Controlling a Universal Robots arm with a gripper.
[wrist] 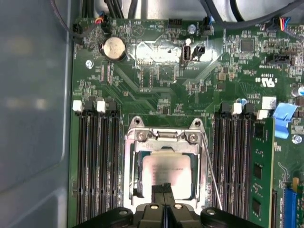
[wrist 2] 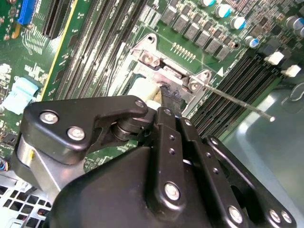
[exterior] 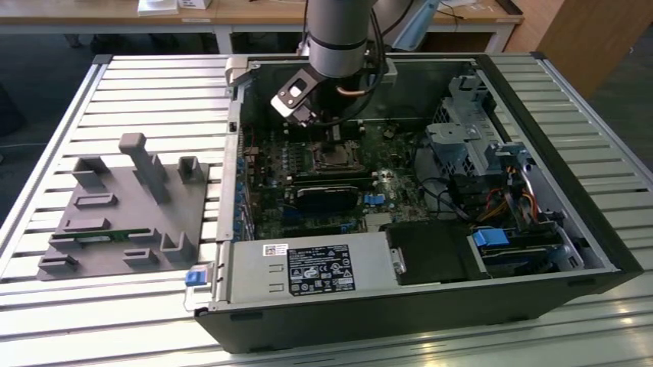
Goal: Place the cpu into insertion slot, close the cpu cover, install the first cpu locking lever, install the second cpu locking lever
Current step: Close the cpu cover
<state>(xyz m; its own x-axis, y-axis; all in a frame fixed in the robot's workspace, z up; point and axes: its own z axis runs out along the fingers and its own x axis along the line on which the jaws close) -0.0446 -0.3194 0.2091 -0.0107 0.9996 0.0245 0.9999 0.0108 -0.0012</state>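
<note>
Green circuit board (wrist: 156, 85) carries the insertion slot (wrist: 137, 185) holding the cpu (wrist: 167, 166); pincer (wrist: 164, 187) closed.

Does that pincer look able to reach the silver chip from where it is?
Probably yes: the pincer hovers right above the cpu, nothing lying between them; the cpu cover frames only its edges.

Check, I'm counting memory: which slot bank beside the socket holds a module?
The bank by the blue tab: a green module stands in its outer slot. The other bank is empty.

Grey tubular arm (exterior: 339, 30); black jaws, silver screws (wrist 2: 172, 191).
</note>
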